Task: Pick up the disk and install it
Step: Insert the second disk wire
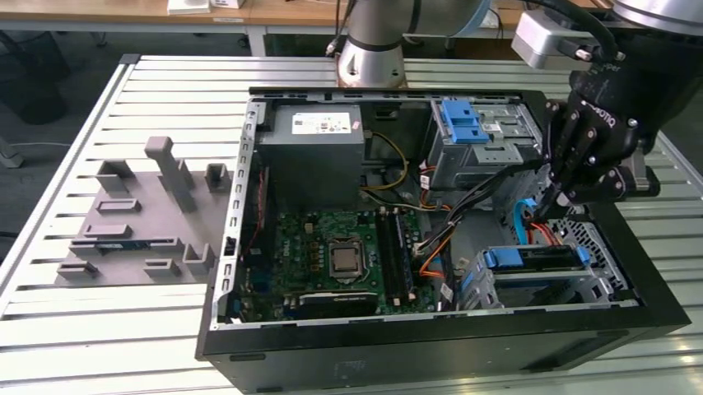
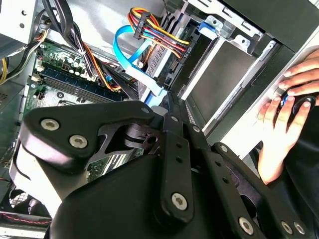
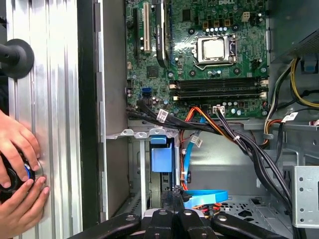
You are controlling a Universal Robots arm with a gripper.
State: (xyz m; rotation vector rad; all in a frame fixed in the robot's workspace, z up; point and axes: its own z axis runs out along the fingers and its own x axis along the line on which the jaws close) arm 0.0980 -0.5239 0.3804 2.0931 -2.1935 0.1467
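Gripper (image 1: 561,202) inside case (image 1: 439,346), near disk (image 1: 535,260), perhaps touching.

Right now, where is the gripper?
In the exterior view the gripper hangs inside the open case, on that view's right, just above the blue-framed drive bay.

Silver-grey jointed robot arm (image 1: 379,37) rises at rear in exterior view, reaching toward exterior view's right. Black metal-linkage gripper (image 1: 562,200) hangs from wrist, pointing down. In second wrist view, gripper linkage folded inward, jaws drawn close together. Person's hands (image 3: 17,174) pressed together in first wrist view.
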